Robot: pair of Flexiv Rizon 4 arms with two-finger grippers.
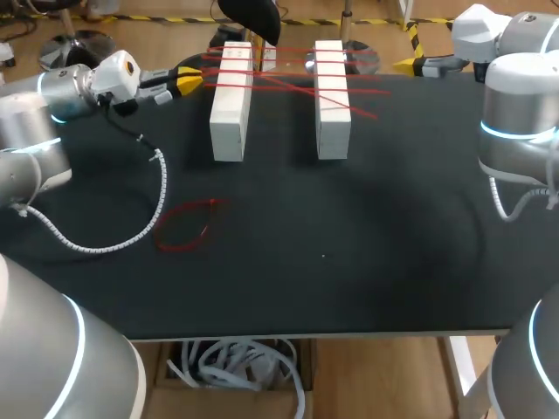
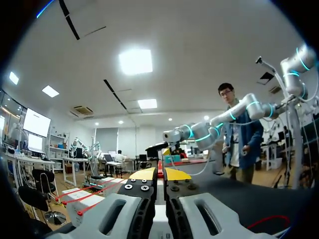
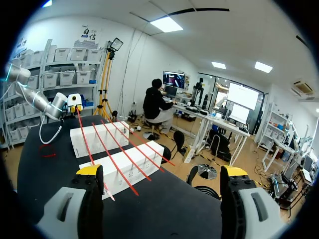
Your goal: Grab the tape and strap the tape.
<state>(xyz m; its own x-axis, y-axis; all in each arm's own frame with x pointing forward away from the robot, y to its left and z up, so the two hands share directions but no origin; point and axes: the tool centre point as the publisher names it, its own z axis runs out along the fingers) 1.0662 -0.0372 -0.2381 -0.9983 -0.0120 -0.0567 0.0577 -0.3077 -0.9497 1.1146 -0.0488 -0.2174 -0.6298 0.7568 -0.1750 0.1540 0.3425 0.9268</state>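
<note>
Two white blocks (image 1: 231, 100) (image 1: 332, 98) lie side by side at the back of the black table (image 1: 349, 262). Red tape (image 1: 288, 83) runs across both in several crossing strands. My left gripper (image 1: 190, 82) is just left of the left block, shut, and the strands run to its tips. In the left wrist view its fingers (image 2: 159, 174) are pressed together, with the tape (image 2: 84, 191) and blocks off to one side. My right gripper (image 1: 410, 63) hangs open at the back right; from its wrist, the gripper (image 3: 162, 174) holds nothing, the blocks (image 3: 119, 159) ahead of it.
A loose red tape loop (image 1: 185, 225) lies on the table left of the middle. My left arm's white coiled cable (image 1: 131, 236) curves over the table beside it.
</note>
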